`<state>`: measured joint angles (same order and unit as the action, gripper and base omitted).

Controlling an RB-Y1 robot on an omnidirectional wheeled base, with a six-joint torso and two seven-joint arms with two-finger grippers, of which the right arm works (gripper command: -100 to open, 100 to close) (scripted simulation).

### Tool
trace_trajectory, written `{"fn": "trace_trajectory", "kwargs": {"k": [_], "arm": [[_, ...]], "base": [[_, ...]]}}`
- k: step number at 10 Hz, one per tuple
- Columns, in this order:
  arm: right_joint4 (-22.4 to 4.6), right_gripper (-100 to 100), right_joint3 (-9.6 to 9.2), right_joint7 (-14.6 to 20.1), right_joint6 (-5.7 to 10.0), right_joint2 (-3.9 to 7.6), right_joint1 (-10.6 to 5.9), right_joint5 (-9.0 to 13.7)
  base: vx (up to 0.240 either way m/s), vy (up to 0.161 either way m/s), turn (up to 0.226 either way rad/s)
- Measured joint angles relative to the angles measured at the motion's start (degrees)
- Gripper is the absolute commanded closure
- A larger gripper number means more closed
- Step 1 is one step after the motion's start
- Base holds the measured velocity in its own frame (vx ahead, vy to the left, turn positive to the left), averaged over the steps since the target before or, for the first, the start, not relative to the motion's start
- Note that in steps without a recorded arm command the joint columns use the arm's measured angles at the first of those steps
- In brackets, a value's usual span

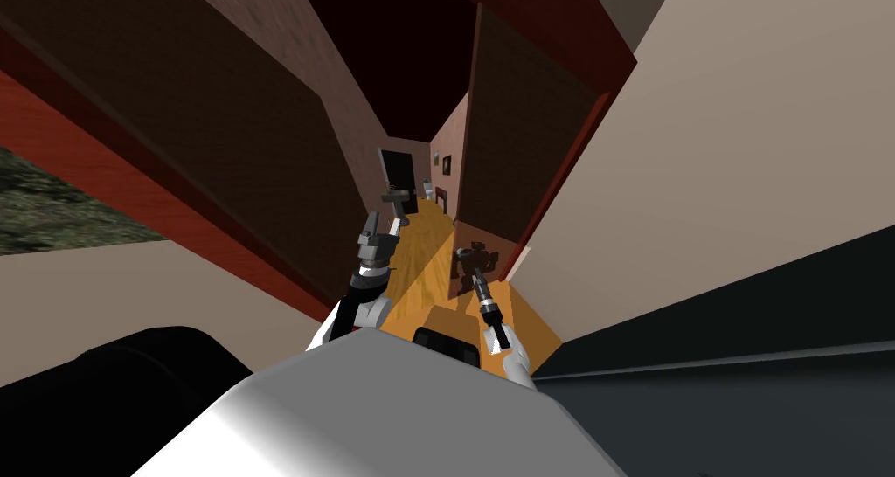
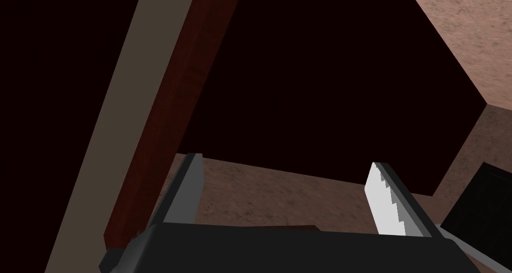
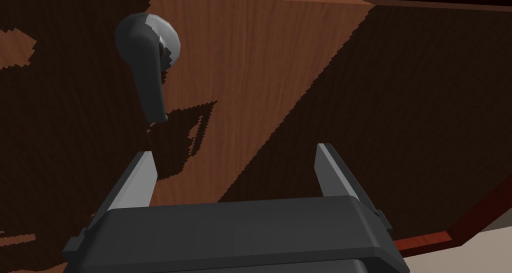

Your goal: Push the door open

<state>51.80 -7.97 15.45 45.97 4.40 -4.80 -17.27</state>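
Observation:
A brown wooden door (image 1: 524,140) stands ajar on the right of a doorway, hung in a dark red frame (image 1: 572,170). Up close, the door (image 3: 280,75) carries a grey lever handle (image 3: 147,65) that hangs down. My right gripper (image 3: 235,177) is open just short of the panel, beside and below the handle, and holds nothing. Its shadow falls on the wood. From the head, the right gripper (image 1: 475,258) sits at the door's lower edge. My left gripper (image 1: 378,223) is raised in the doorway's left half, and there the left gripper (image 2: 285,195) stands open and empty.
Beyond the opening runs a corridor with an orange wood floor (image 1: 428,253), ending at a black doorway (image 1: 398,170). A dark brown panel (image 1: 201,122) closes the left side and a beige wall (image 1: 743,148) the right. A black rounded object (image 1: 131,367) lies at my lower left.

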Motion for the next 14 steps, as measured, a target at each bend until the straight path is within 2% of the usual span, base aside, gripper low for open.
{"fn": "trace_trajectory", "kwargs": {"k": [2, 10, 13, 14], "arm": [[-3.9, -100, -0.18, 0.3, 1.02, -0.34, -1.59, -0.5], [-14.4, -100, -1.24, 2.1, 3.29, -1.15, -5.55, -2.4], [-20.2, -100, -1.48, 2.6, 4.73, -1.85, -7.96, -3.0], [-20.4, -100, -1.49, 2.7, 4.86, -1.87, -8.03, -3.1]], "base": [[0.060, -0.089, 0.046], [0.065, -0.065, 0.037], [0.062, -0.061, 0.035], [0.128, 0.039, 0.044]]}}
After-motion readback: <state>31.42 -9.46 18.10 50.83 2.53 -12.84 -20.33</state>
